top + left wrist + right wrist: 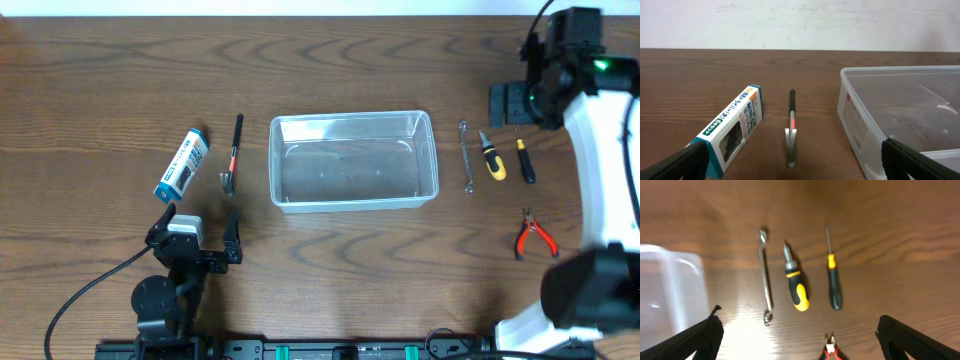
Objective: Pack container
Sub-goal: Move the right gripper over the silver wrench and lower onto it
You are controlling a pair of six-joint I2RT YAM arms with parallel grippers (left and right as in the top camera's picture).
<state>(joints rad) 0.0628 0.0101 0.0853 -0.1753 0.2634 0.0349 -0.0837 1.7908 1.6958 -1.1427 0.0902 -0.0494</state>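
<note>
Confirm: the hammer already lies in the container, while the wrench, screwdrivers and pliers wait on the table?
No. The overhead view shows the hammer on the table, left of the empty container. The wrench, screwdrivers and pliers do wait on the table.

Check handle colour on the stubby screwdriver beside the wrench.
Stubby screwdriver: yellow and black handle, clearest in the right wrist view.

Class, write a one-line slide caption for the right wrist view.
Open right pincer above a wrench, a stubby yellow screwdriver, a slim screwdriver and red pliers, beside the clear container.
</note>
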